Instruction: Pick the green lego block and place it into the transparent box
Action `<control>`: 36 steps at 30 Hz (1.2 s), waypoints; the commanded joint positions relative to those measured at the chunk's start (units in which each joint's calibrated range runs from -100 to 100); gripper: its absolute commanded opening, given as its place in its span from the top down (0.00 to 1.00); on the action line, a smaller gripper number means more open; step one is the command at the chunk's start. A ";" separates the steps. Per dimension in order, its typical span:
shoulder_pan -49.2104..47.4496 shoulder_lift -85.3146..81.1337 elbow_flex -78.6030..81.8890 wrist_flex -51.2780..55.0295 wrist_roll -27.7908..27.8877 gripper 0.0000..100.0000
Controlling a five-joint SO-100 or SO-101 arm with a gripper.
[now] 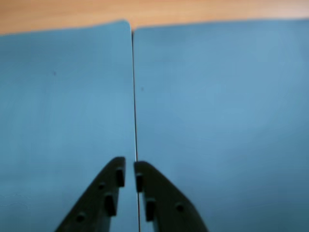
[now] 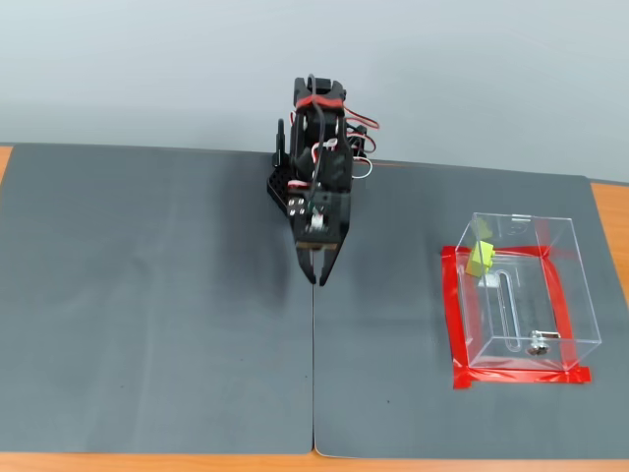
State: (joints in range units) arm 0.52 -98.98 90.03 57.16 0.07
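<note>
Green lego block (image 2: 481, 259) sits inside transparent box (image 2: 565, 295); no writing legible.

Black plastic five-joint arm (image 2: 316, 167)
Red and white cables loop near its top; tapered black two-finger gripper (image 2: 315, 276) carries small studs, possibly screws.

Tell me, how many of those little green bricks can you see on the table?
1. The single green lego block sits inside the transparent box at the right of the fixed view, near its far-left corner. The wrist view shows only mats; none seem hidden.
</note>
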 commanded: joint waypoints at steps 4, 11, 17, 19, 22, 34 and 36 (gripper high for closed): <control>0.19 -0.34 3.27 0.57 -0.26 0.98; -0.18 -0.43 4.09 11.51 -0.31 0.98; -0.18 -0.43 3.64 13.42 -0.36 0.98; -0.18 -0.43 3.64 13.42 -0.31 0.98; 0.19 -0.34 3.64 13.42 -0.31 0.98; 0.34 -0.34 3.55 13.42 -0.26 0.98; 0.34 -0.34 3.55 13.42 -0.26 0.98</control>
State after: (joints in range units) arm 0.44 -99.15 94.25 70.34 -0.07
